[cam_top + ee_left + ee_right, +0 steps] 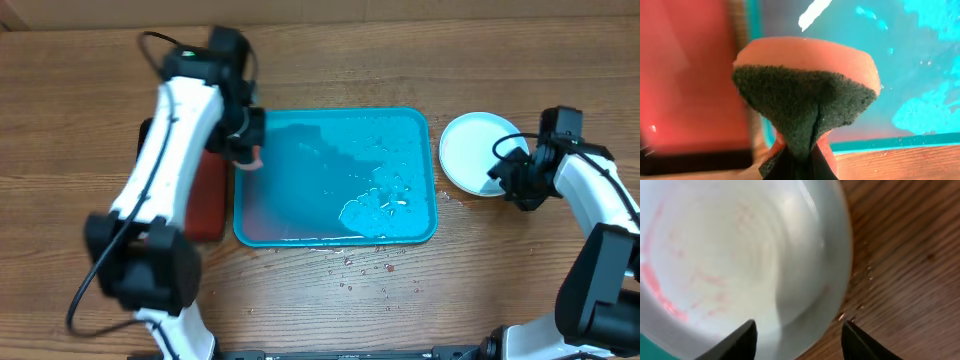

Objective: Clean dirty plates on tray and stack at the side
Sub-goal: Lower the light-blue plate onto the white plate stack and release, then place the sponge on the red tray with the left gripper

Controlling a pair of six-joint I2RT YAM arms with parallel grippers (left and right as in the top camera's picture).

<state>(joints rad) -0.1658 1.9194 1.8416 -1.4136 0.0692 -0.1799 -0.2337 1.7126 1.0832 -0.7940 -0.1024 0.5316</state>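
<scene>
Where tray (pixel 433 170) rim ends, plate (pixel 475 150) just beside

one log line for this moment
left gripper shut on sponge at left edge of tray | right gripper open by plate | plate on table right of tray, red smears | tray wet

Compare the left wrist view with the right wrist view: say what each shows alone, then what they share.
Left wrist only: the left gripper shut on an orange sponge with a dark scouring face. Behind it is the red tray.
Right wrist only: the white plate with faint red smears, and the right gripper, its jaws apart at the plate's rim.
Both: the wooden table and the turquoise tray.
</scene>
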